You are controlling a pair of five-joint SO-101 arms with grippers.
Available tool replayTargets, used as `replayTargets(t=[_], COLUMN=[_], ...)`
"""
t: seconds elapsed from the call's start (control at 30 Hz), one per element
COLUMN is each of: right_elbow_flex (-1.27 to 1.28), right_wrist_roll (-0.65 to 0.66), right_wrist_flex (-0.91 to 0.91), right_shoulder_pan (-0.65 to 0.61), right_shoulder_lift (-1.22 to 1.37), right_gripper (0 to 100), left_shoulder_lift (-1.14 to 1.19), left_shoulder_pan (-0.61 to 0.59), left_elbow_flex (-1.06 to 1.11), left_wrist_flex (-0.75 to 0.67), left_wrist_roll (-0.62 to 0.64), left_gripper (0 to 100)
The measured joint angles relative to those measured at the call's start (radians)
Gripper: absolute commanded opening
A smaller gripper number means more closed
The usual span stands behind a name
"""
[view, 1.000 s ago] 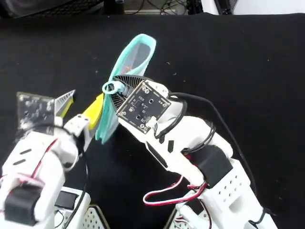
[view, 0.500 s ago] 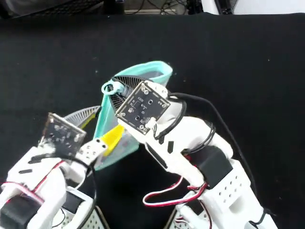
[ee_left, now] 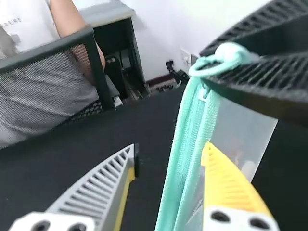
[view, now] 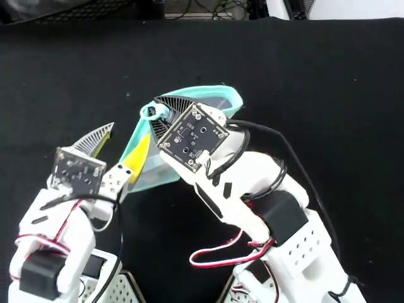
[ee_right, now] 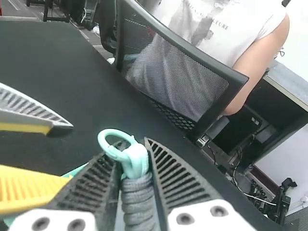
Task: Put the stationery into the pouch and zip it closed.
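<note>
The teal pouch (view: 221,96) with a clear side (ee_left: 243,127) is held up off the black table. My right gripper (view: 156,111) is shut on its teal zipper pull loop (ee_right: 115,140), seen too as the loop (ee_left: 216,60). My left gripper (view: 117,149) is open beside the pouch's near end. Its grey finger (ee_left: 82,197) is outside, and its yellow finger (ee_left: 230,185) lies against the clear side. The teal zipper edge (ee_left: 183,163) hangs between them. What is inside the pouch is too faint to tell.
Black cloth covers the table (view: 328,88), with free room to the right and at the back. A mesh-backed chair (ee_right: 178,72) stands beyond the table's far edge. Red and white cables (view: 218,255) loop at the right arm's base.
The pouch's far end swung to the right and the pouch spread wider. The left gripper pushed in low against it, then drew back to the left. The right gripper kept its hold.
</note>
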Motion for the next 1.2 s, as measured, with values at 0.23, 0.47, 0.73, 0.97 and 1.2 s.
replayTargets(t=[0.23,0.47,0.73,0.97,1.2], right_elbow_flex=[0.0,0.0,0.002,0.002,0.071], right_wrist_roll=[0.0,0.0,0.0,0.0,-0.005], right_wrist_flex=[0.0,0.0,0.0,0.0,-0.006], right_shoulder_pan=[0.0,0.0,0.0,0.0,0.012], right_shoulder_lift=[0.0,0.0,0.0,0.0,-0.034], right_gripper=[1.3,1.3,1.3,1.3,1.3], left_shoulder_lift=[-0.008,0.021,0.219,0.259,0.269], left_shoulder_pan=[0.06,0.068,0.074,0.075,0.089], left_elbow_flex=[0.009,0.009,-0.009,-0.025,-0.049], left_wrist_flex=[0.0,-0.008,-0.08,-0.084,-0.124], left_wrist_roll=[0.0,-0.002,-0.002,-0.002,-0.002], left_gripper=[23,23,23,22,22])
